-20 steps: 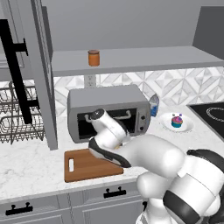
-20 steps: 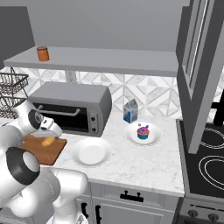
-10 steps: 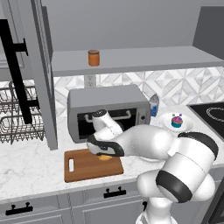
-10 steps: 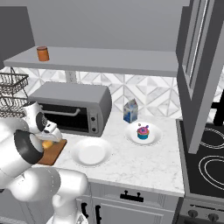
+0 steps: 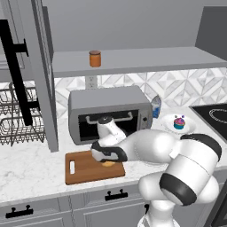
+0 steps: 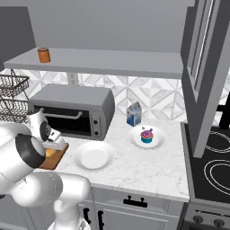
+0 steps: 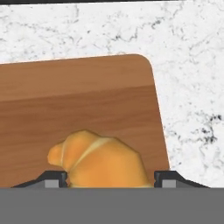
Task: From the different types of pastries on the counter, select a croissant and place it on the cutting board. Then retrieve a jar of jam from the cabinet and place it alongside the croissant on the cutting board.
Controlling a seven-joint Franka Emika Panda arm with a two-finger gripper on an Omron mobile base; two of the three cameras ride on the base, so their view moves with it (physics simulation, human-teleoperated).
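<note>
On the left of the bench [image 5: 31, 175] lies the cutting board [image 5: 82, 170], and the gripper [image 5: 107, 156] hangs low over its right part with the jaws closed around the croissant [image 7: 105, 159]. In the hand view the pastry sits over the board's wood, near the right edge [image 7: 158, 118]. The risk I see: if the jaws part too high or off-centre, the rounded croissant could roll past that edge onto the marble. Behind the board stands the toaster oven [image 5: 108, 111], and farther right a white plate [image 6: 93, 156] and the cupcake [image 5: 179, 122]. The jam jar [image 5: 94, 58] waits on the cabinet shelf [image 5: 146, 60]; reaching up risks brushing the oven.
</note>
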